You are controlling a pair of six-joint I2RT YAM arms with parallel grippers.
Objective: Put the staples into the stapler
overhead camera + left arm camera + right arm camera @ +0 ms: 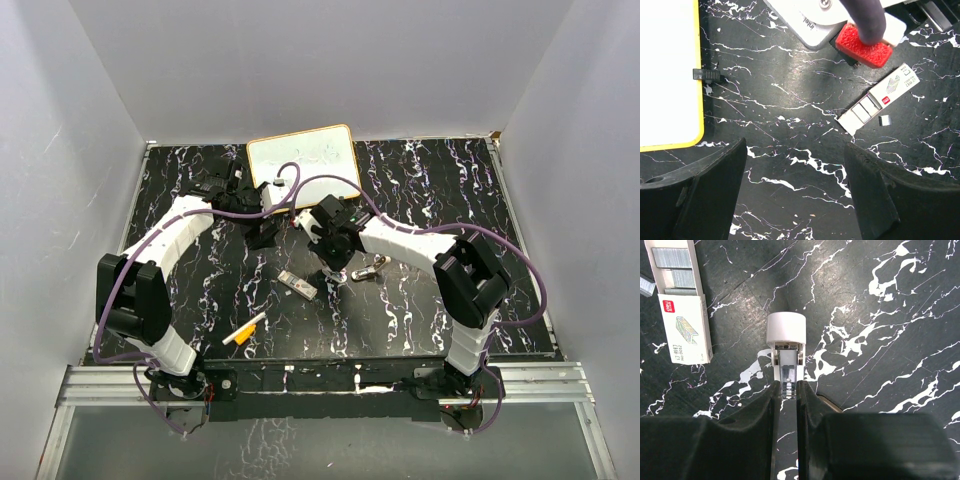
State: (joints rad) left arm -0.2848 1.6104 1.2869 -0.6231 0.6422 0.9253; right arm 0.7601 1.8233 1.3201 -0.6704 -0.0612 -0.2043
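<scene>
The staples lie in a slim white pack on the black marble table, its tray slid partly out so grey strips show; the same staples appear at the upper left of the right wrist view, and as staples from above. A small loose staple piece rests beside the pack. The stapler has a white rounded head and a metal rail pointing at me. My right gripper is shut on the end of that rail. My left gripper hangs open over bare table, left of the pack, holding nothing.
A yellow-framed whiteboard lies at the back centre, its edge close to my left fingers. A small black clip sits beside it. An orange-and-white marker lies near the front left. The right arm's red-and-white part is behind the pack.
</scene>
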